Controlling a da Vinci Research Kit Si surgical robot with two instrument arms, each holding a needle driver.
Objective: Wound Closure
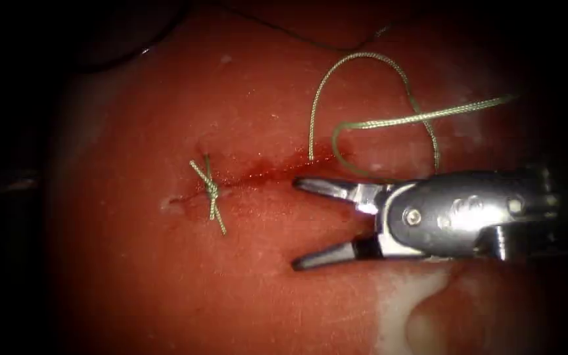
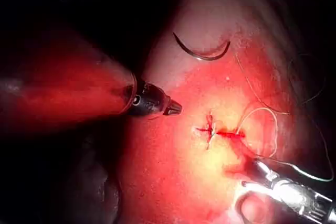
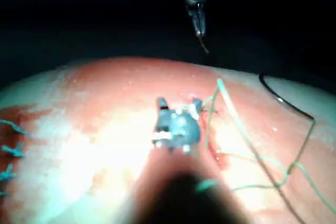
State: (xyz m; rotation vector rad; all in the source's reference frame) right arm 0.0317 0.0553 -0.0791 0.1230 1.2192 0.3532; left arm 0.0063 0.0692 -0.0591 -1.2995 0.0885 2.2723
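Note:
The cut (image 1: 264, 172) runs across the tissue (image 1: 165, 276), wet with red fluid. A tied knot (image 1: 212, 190) with short cut ends sits near its left end. My right tool (image 1: 295, 223) lies over the cut's right part with its jaws spread wide and nothing between them. Green thread (image 1: 363, 56) enters the tissue at the cut, just above the upper jaw, loops up and runs off right. The curved needle (image 2: 202, 53) lies free on the tissue, away from the cut, held by neither tool. My left tool (image 2: 176, 109) hovers well away from the knot (image 2: 210, 129), jaws shut, holding nothing I can see.
A pale patch of tissue (image 1: 402, 309) lies under the right tool's shaft. A thin dark strand (image 1: 277, 29) crosses the far tissue. Several stitches (image 3: 13, 150) show on another part of the tissue in the right wrist view.

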